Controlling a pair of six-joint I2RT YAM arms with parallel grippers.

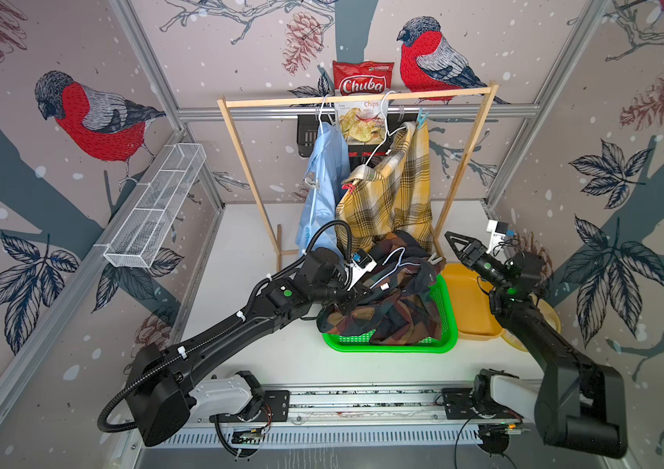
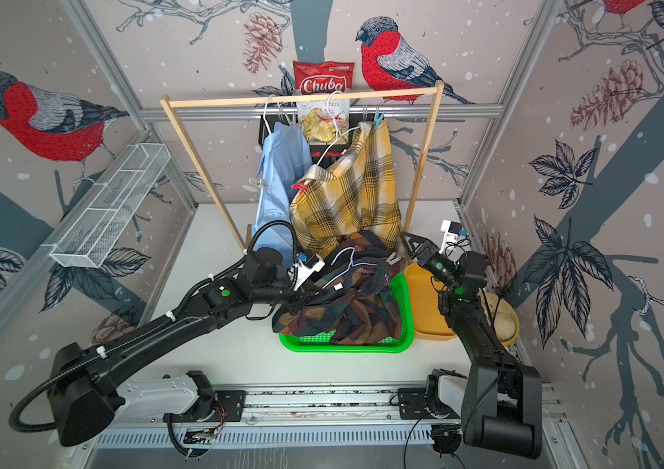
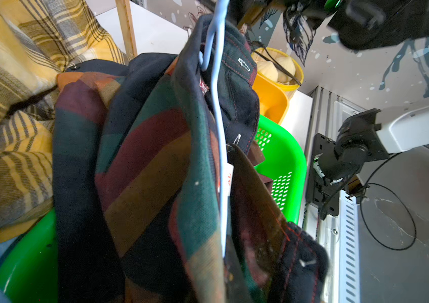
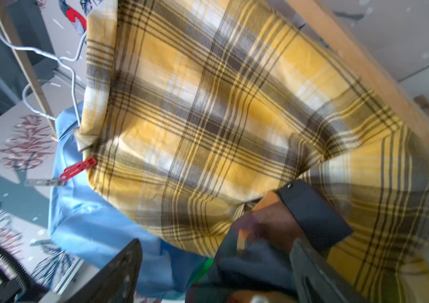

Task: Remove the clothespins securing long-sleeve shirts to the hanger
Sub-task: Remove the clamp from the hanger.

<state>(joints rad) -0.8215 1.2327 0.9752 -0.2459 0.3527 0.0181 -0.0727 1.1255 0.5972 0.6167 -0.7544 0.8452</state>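
Since the pins are light, hard plastic springs, each wants a squeeze on its splayed tail rather than a tug, or the soft cloth will likely drag along with it. Nearest the right gripper (image 1: pixel 454 245), whose jaws stand wide and empty, is a clear pin (image 1: pixel 436 258) on the far right edge of the dark shirt (image 1: pixel 395 308). That shirt is a limp green-and-rust plaid heaped over the green basket (image 1: pixel 387 347), with its thin blue wire hanger (image 3: pixel 218 118) poking out. The left gripper (image 1: pixel 352 302) is closed in that shirt's left folds, seemingly pinching cloth, though its tips are hidden. Farther back, on the wooden rack (image 1: pixel 359 99), a red pin (image 4: pixel 77 169) bites the left side of the yellow shirt (image 1: pixel 395 195) and a pale blue pin (image 1: pixel 423 117) its right. A second clear pin (image 1: pixel 312 181) clips the smooth blue shirt (image 1: pixel 322 174). The wire hangers look apt to sway, so steady them
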